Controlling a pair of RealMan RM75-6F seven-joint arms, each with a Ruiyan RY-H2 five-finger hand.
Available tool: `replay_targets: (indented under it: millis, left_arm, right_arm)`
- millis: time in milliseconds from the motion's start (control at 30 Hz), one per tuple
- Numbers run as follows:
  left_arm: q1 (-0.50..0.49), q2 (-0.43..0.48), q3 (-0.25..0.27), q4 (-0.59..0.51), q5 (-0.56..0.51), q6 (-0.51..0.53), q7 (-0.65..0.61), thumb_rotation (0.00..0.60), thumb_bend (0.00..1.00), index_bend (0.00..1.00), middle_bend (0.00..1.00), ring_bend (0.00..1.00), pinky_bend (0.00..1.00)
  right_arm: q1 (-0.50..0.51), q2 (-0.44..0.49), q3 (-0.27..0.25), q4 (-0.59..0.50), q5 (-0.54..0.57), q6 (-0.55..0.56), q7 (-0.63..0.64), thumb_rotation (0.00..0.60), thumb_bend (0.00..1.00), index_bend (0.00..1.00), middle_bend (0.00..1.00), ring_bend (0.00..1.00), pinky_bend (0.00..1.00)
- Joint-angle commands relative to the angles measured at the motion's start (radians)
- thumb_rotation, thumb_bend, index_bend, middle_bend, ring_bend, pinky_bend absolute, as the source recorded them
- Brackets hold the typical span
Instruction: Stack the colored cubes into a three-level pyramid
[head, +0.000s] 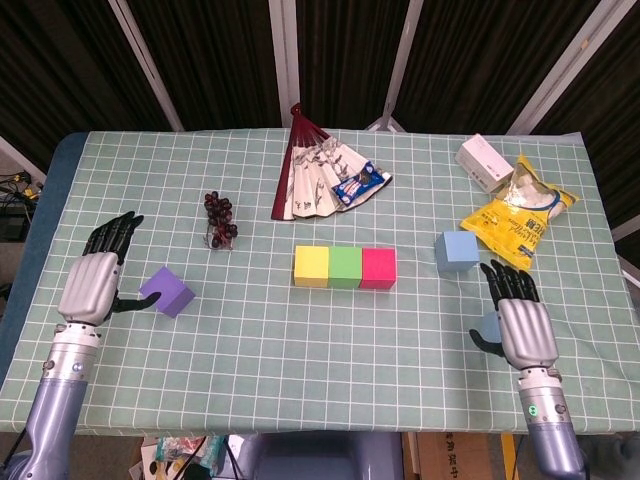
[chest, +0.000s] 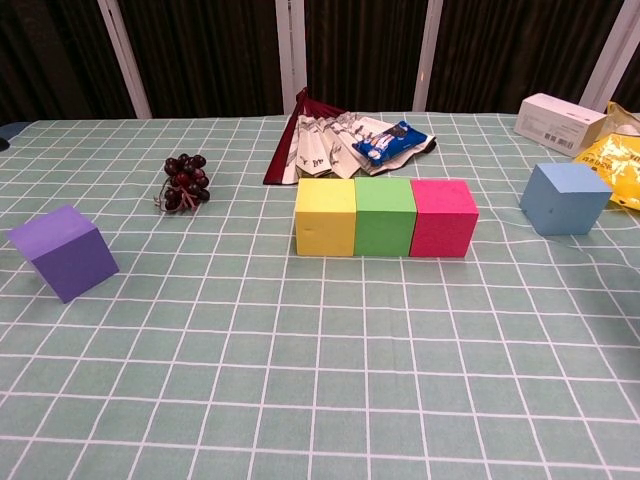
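Note:
A yellow cube (head: 311, 266), a green cube (head: 345, 267) and a pink cube (head: 378, 267) sit touching in a row mid-table, also the yellow cube (chest: 325, 216), green cube (chest: 385, 216) and pink cube (chest: 444, 217) in the chest view. A purple cube (head: 167, 291) lies left, tilted; my left hand (head: 92, 283) hovers just left of it, fingers apart, holding nothing. One light blue cube (head: 456, 250) stands right of the row. My right hand (head: 522, 320) hangs open over a second light blue cube (head: 488, 325), mostly hiding it. Neither hand shows in the chest view.
A folded fan (head: 312, 177) with a snack packet (head: 358, 184) lies behind the row. Dark grapes (head: 220, 220) sit back left. A yellow chip bag (head: 518, 222) and a white box (head: 484, 162) occupy the back right corner.

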Motion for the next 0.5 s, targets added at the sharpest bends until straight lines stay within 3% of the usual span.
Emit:
replay_targets:
  millis: [33, 267, 500]
  left_arm:
    - [0.002, -0.01, 0.005, 0.01, 0.006, 0.003, 0.008, 0.6, 0.12, 0.0, 0.0, 0.0, 0.0]
    - [0.004, -0.025, 0.004, 0.019, 0.014, 0.017, 0.028, 0.6, 0.12, 0.0, 0.0, 0.0, 0.0]
    - [0.007, -0.023, -0.005, 0.017, 0.009, 0.022, 0.033, 0.6, 0.12, 0.0, 0.0, 0.0, 0.0]
  right_arm:
    - [-0.033, 0.033, -0.02, 0.002, -0.049, 0.005, 0.055, 0.6, 0.25, 0.0, 0.06, 0.0, 0.0]
    - [-0.043, 0.046, -0.011, 0.026, -0.068, -0.031, 0.104, 0.6, 0.25, 0.0, 0.06, 0.0, 0.0]
    - [0.008, 0.044, 0.049, 0.068, -0.02, -0.112, 0.072, 0.6, 0.25, 0.0, 0.06, 0.0, 0.0]
